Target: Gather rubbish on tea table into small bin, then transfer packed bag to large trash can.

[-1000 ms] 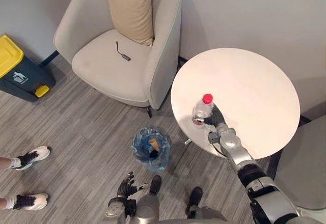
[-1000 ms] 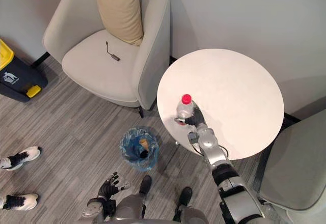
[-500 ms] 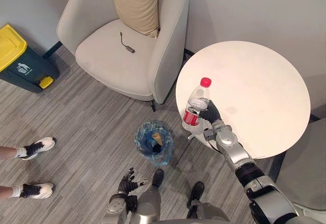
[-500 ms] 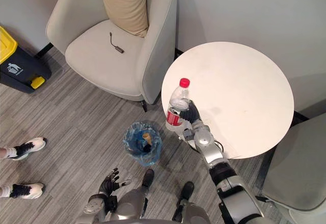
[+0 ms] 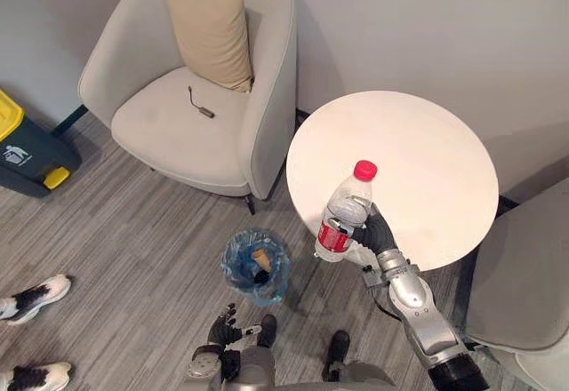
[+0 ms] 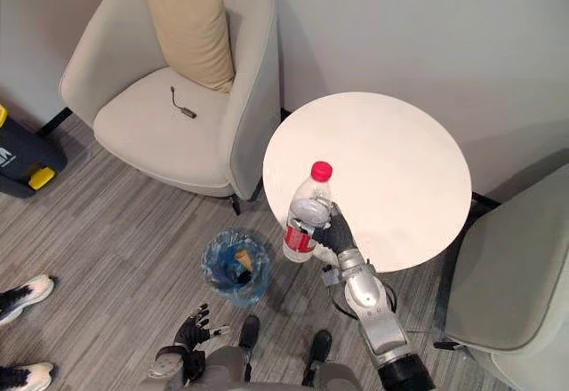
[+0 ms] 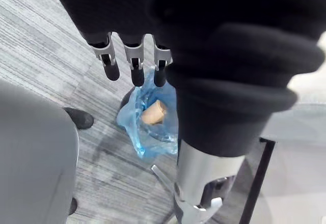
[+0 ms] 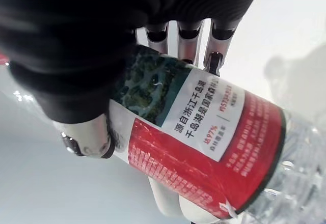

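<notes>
A clear plastic bottle with a red cap and a red label is held tilted in the air over the near left edge of the round white tea table. My right hand is shut on it, fingers curled round the label. The small bin, lined with a blue bag, stands on the floor left of the table with a brown cup inside. Low beside my body, my left hand hangs open above the floor near the bin, its fingers straight.
A dark trash can with a yellow lid stands at the far left. A beige armchair with a tan cushion sits behind the bin. Another chair is at the right. A person's shoes show at lower left.
My right hand has lifted the bottle off the table and brought it toward me, over the table's near left edge. The camera has also shifted.
</notes>
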Robot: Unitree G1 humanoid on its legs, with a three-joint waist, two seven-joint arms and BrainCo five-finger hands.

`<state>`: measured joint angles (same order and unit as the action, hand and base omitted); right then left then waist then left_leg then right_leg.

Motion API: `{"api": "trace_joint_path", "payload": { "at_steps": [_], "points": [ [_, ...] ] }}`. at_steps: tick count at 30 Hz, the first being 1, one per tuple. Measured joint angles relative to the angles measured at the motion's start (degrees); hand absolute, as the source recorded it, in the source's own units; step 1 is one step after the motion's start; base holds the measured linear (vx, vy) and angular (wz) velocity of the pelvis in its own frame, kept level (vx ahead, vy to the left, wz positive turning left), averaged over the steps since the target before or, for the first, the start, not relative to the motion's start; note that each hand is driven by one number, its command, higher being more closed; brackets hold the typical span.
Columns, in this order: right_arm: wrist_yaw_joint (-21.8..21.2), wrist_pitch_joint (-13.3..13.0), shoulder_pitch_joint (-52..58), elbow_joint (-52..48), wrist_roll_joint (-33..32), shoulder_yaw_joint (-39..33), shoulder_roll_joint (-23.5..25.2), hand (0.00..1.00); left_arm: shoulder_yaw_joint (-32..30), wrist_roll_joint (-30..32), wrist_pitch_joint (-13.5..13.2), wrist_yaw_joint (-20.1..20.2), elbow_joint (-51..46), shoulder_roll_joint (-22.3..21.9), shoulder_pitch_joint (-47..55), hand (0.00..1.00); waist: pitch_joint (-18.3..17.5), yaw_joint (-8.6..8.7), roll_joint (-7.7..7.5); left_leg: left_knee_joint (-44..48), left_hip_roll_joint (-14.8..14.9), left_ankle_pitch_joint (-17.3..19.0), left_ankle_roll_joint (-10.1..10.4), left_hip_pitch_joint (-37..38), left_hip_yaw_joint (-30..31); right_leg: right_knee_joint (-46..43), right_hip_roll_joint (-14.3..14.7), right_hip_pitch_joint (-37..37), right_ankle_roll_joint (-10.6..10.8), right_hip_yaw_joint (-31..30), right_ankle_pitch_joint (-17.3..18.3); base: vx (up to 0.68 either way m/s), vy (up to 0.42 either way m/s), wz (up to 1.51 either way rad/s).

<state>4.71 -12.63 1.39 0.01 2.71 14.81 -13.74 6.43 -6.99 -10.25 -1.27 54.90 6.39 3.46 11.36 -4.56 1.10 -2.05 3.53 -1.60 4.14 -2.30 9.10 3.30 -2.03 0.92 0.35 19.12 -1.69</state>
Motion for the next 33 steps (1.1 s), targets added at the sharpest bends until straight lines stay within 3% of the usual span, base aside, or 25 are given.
{"api": "trace_joint_path", "payload": {
  "at_steps": [12,18,19,20,21,22,24,26,27,28,30,32,33],
  "points": [
    [-0.4,-1.0,6.0,-6.3,9.1,-0.3,-0.4,1.00,0.9,0.6,0.0,0.0,2.0,0.1,0.4,0.00,-2.8,1.02,0.03,-0.1,0.5,0.1,0.0,2.2,-1.5,0.2,0.4,1.5,-0.3,-1.5,-0.3,-0.02,0.006,-0.07],
    [-0.5,-1.1,7.7,-6.3,9.2,-0.4,-1.7,1.00,3.0,1.1,-0.2,0.1,3.2,0.3,0.0,0.00,-3.5,1.40,0.61,2.8,-0.4,0.0,0.0,-1.8,1.9,-0.8,-0.2,1.5,0.3,3.5,1.1,-0.04,0.002,0.44],
    [-0.3,-1.1,7.7,-6.3,9.2,-0.3,-2.6,1.00,3.2,1.1,-0.3,0.1,3.1,0.3,-0.1,0.00,-3.4,1.56,0.79,4.0,-0.5,0.5,-1.3,-3.2,0.3,-2.1,-1.1,1.3,0.2,5.7,2.4,-0.03,0.023,0.74],
    [-0.2,-1.0,7.7,-6.3,9.2,-0.3,-2.7,1.00,3.2,1.0,-0.3,0.1,3.1,0.3,-0.2,0.00,-3.3,1.75,0.78,4.7,-0.2,1.6,-4.2,-3.8,-2.4,-2.8,-1.5,1.2,0.1,6.5,2.9,-0.04,0.041,0.81],
    [0.1,-1.0,7.5,-6.3,9.2,-0.3,-3.6,1.00,3.2,1.1,-0.3,0.1,3.1,0.3,-0.3,0.00,-3.3,1.84,0.72,5.8,1.4,2.7,-8.7,-4.1,-10.6,-4.3,-2.3,1.3,0.7,7.9,3.8,0.02,0.021,0.70],
    [0.4,-1.0,6.9,-6.3,9.2,-0.3,-3.9,1.00,3.6,1.1,-0.3,0.1,3.1,0.3,-0.1,0.00,-3.4,2.16,0.90,7.0,3.4,3.1,-9.6,-4.5,-17.9,-5.4,-3.4,1.3,0.8,9.2,4.4,0.04,0.045,0.73],
    [0.8,-1.0,6.6,-6.3,9.2,-0.8,-4.5,1.00,4.7,1.2,-0.3,0.0,3.1,0.3,-0.1,0.00,-3.8,2.33,1.73,8.7,5.4,3.0,-9.6,-5.1,-24.7,-7.0,-4.4,1.1,1.3,10.9,5.2,0.12,0.076,0.49],
    [1.2,-1.0,6.6,-6.3,9.4,-0.8,-5.0,1.00,4.9,1.4,-0.3,0.0,3.1,0.2,-0.1,0.00,-4.1,2.14,2.18,9.2,5.2,2.0,-7.9,-5.1,-26.5,-8.6,-5.1,0.9,2.1,11.2,6.1,0.14,0.066,0.25],
    [1.4,-1.0,6.6,-6.3,9.9,-0.9,-4.7,1.00,4.9,2.2,-0.3,0.0,3.1,0.3,-0.1,0.00,-4.1,2.36,1.98,7.9,4.6,1.0,-4.3,-4.7,-26.4,-8.9,-5.6,0.9,2.5,11.9,6.4,0.14,0.072,0.33],
    [1.5,-0.9,6.6,-6.0,10.6,-1.2,-4.1,1.00,4.9,2.5,-0.2,0.0,3.0,0.5,-0.1,0.00,-3.8,2.62,1.53,5.8,3.8,0.2,-3.0,-4.0,-26.2,-9.1,-6.2,0.9,2.8,12.5,6.5,0.13,0.081,0.37],
    [1.5,-0.4,6.8,-5.7,11.4,-1.6,-3.2,1.00,5.2,2.7,-0.3,0.0,3.0,0.9,-0.6,0.00,-3.3,2.57,0.57,5.8,2.8,0.3,-3.1,-3.7,-25.6,-10.6,-7.6,0.7,3.7,13.1,7.2,0.14,0.092,0.34],
    [1.5,-0.2,6.4,-5.4,11.5,-1.3,-2.1,1.00,5.3,3.2,-0.2,0.0,2.2,1.6,-1.0,0.00,-2.2,2.29,-1.31,7.7,0.6,2.8,-3.7,-3.1,-25.6,-18.2,-12.0,-0.2,5.5,12.7,11.0,0.14,0.143,0.32],
    [1.5,-0.2,6.3,-5.3,11.5,-1.2,-2.0,1.00,5.3,3.2,-0.2,0.0,1.9,1.8,-1.0,0.00,-2.1,2.21,-1.54,8.0,0.4,3.2,-3.8,-3.3,-25.6,-19.4,-12.6,-0.5,5.7,12.4,11.4,0.06,0.128,0.15]
  ]
}}
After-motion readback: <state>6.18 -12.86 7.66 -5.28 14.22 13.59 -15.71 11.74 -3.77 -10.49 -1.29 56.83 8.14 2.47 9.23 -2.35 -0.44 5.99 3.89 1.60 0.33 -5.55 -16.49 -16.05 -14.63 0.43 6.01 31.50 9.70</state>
